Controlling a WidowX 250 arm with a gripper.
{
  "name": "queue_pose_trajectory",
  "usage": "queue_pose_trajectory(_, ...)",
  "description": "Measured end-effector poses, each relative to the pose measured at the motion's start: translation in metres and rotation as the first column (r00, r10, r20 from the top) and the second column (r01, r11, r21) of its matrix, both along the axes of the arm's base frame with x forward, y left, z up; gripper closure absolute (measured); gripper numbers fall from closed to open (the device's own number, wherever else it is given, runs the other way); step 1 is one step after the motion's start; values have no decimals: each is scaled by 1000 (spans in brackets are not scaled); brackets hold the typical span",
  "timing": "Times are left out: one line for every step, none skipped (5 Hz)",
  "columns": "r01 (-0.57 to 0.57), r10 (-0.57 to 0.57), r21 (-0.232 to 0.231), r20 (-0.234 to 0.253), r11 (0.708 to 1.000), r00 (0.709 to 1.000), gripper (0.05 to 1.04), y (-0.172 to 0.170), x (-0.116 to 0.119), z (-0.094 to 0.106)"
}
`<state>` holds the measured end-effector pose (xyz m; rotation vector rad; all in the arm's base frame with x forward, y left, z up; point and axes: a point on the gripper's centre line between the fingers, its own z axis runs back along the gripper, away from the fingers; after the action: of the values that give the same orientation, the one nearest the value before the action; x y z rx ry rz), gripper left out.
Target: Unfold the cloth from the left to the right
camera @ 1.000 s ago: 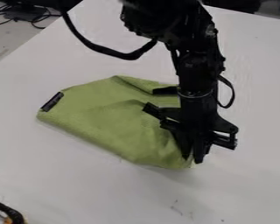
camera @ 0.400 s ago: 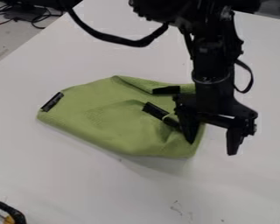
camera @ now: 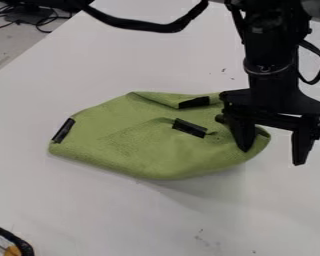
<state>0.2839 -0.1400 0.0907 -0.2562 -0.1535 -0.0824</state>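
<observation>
One cloth [camera: 142, 150], seemingly part-folded | gripper [camera: 272, 157] spread wide, nothing clamped | top layer alone should be caught, lifted slightly, drawn rightward slowly

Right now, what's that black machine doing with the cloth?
A robot arm is there to unfold a green cloth on a white table. Its gripper is open at the cloth's right end in the picture, one finger over the fabric, the other past its edge. The cloth lies rumpled, not yet spread flat.

Black cables [camera: 45, 31] lie on grey floor [camera: 10, 49] beyond the white table [camera: 89, 210] — near a device [camera: 26, 13], perhaps.
</observation>
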Motion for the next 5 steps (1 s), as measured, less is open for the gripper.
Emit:
queue_pose_trajectory(-3, 2, 57, 3, 998, 1000, 82, 9, 1, -2)
queue_pose_trajectory(-3, 1, 90, 21, 996, 1000, 82, 13, 5, 10)
queue_pose_trajectory(-26, 23, 109, 29, 994, 999, 82, 16, 5, 24)
queue_pose_trajectory(-39, 40, 108, -4, 993, 999, 82, 23, 3, 24)
queue_pose_trajectory(-108, 115, 146, -40, 983, 993, 82, 47, 12, 22)
